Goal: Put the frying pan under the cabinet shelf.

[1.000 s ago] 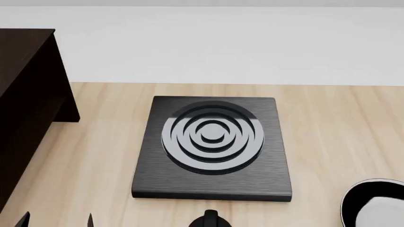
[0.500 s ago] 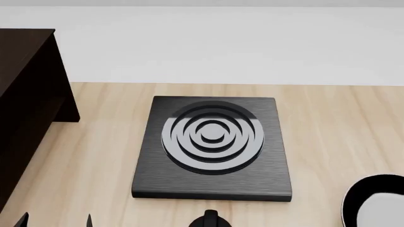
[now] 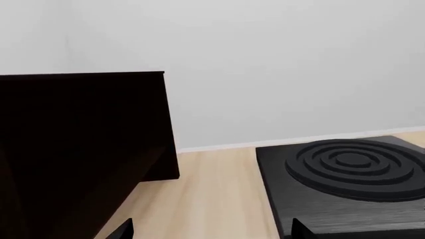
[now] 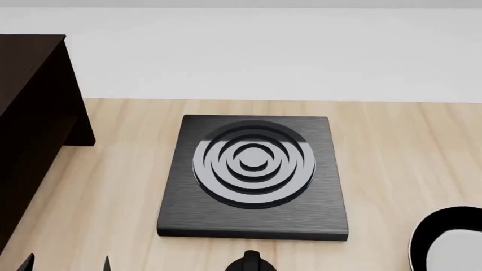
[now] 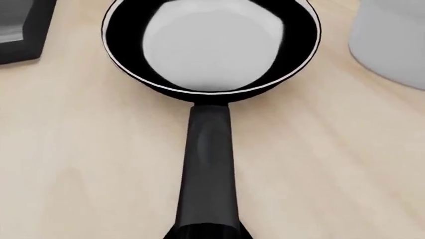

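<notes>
my right tool just shows its dark fingertips at the lower edge of its own view, on both sides of the pan's handle and closed on it; its camera looks straight down the long black handle of the frying pan (image 5: 210,59), which runs from the middle of that frame to its lower edge. my left tool (image 3: 209,234) shows only as two dark fingertips at the lower edge of its own view, spread apart with bare desk between them, gripping nothing.

the frying pan sits on the light wooden desk (image 4: 113,169); in the head view only a slice of its rim shows, at the lower right corner (image 4: 450,240). a white vessel (image 5: 391,40) stands just beside it, at the right edge of the right wrist frame. the cabinet shelf (image 4: 34,124) fills the left edge of the head view, well apart from the pan, with the square hob plate (image 4: 254,175) between them in the centre.

i judge this to be the start of the move: the pan has shifted a little and the grasp is made. next i need to lift the pan clear of the hob plate, and carry it across to the opening under the cabinet. the small black knob (image 4: 251,262) at the lower centre is worth avoiding.
</notes>
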Robot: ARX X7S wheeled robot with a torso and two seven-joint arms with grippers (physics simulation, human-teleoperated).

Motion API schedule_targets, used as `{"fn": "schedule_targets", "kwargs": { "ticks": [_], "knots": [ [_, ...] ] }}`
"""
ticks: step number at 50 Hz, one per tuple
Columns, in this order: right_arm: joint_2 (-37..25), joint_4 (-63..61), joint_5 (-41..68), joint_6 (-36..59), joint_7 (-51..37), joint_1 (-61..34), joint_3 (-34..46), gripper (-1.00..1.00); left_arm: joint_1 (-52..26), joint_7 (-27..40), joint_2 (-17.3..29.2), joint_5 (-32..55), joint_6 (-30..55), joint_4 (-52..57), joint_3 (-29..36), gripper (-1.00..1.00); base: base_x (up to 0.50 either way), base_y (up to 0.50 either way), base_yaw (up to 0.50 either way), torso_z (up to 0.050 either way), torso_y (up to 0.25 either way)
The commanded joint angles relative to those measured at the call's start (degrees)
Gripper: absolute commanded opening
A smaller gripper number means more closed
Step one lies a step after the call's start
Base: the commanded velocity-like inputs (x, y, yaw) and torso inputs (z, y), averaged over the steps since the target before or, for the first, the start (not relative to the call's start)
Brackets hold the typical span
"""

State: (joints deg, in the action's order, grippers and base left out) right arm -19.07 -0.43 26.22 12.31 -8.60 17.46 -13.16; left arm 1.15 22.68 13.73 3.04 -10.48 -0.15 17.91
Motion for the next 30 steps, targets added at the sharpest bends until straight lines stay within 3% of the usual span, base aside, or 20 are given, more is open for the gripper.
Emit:
{"fn": "schedule_targets", "kwargs": {
  "ticks": [1,14,30],
  "knots": [
    [0.23,0.28,1.58,1.10,1.12,-0.58,0.83,-1.00,-0.21,0.22,0.16,0.11,0.05,-0.08,0.36,1.00,0.00,0.00,0.00,0.000,0.000],
    [0.08,-2.03,1.70,1.35,0.54,-0.62,1.21,-1.00,0.06,0.56,0.50,0.38,0.43,0.65,0.58,1.00,0.00,0.00,0.00,0.000,0.000],
    [-2.79,-17.68,1.67,5.64,-4.56,1.59,0.15,-1.00,0.08,1.03,0.87,0.46,0.73,1.22,0.86,1.00,0.00,0.00,0.00,0.000,0.000]
  ]
}}
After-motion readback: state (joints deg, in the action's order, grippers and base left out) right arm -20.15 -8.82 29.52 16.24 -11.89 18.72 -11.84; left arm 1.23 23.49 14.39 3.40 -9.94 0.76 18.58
